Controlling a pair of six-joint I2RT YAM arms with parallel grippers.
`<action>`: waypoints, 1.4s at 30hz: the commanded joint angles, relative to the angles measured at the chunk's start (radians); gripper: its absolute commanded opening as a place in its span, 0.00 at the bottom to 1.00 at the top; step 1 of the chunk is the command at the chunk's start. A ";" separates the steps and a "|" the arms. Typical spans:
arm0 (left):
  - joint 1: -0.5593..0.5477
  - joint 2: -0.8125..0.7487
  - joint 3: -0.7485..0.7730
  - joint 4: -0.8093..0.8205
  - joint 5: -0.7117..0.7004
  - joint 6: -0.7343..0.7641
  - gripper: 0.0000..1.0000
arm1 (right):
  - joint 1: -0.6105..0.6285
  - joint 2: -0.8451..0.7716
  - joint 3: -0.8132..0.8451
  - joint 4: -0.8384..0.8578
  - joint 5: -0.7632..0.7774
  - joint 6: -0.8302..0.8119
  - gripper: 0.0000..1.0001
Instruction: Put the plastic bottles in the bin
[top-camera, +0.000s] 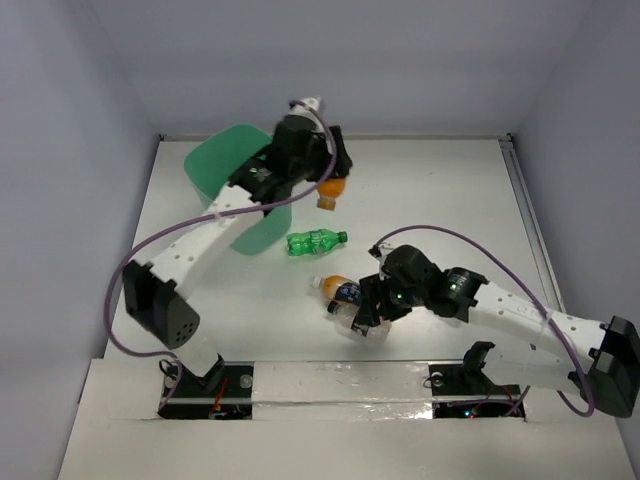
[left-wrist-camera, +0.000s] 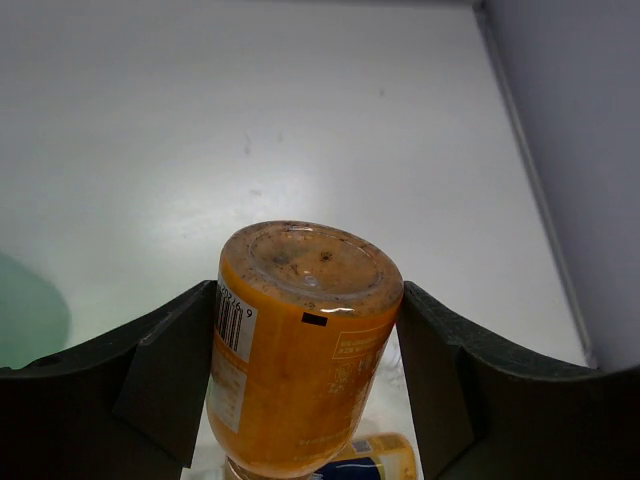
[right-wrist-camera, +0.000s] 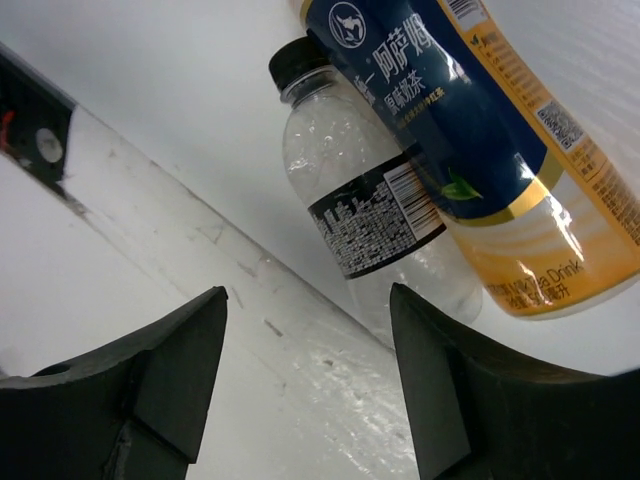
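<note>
Grip, left arm: the left claw (left-wrist-camera: 305, 340) is clenched on a small orange plastic bottle (left-wrist-camera: 300, 300), with a dark finger (left-wrist-camera: 170, 370) pressed to each side of its body.
Held bottle: its flat base faces the wrist camera and a white barcode label runs down one side. Seen from above, it (top-camera: 332, 187) hangs cap down, off the surface.
Bin: the mint-green plastic wastebasket (top-camera: 215, 160) sits at the far left of the surface. The held bottle is just to its right and appears to be outside the rim. The left arm crosses over the bin, so it is hard to say whether it stands upright or tilts.
Grip, right arm: the right claw (right-wrist-camera: 305, 365) is released, its fingers spread with nothing between them, low near the front edge of the surface.
Clear bottle: a clear plastic bottle with a black cap and black label (right-wrist-camera: 370, 220) lies on its side just beyond the right claw's fingertips.
Blue-label bottle: an orange plastic bottle with a dark blue label (right-wrist-camera: 470, 140) lies on its side, touching the clear one on the far side.
Green bottle: a small green plastic bottle (top-camera: 316, 241) lies on its side between the bin and the right arm's pair, apart from both.
Surface: the white surface (top-camera: 430, 190) carries the bin and the three lying bottles.
</note>
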 joint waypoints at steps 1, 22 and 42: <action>0.094 -0.160 0.044 0.004 -0.019 -0.028 0.39 | 0.055 0.052 0.057 0.044 0.142 -0.049 0.72; 0.435 -0.382 -0.149 0.071 -0.271 0.067 0.41 | 0.331 0.480 0.261 -0.042 0.363 -0.045 0.74; 0.435 -0.414 -0.288 0.125 -0.231 0.077 0.78 | 0.362 0.475 0.456 -0.220 0.495 -0.052 0.75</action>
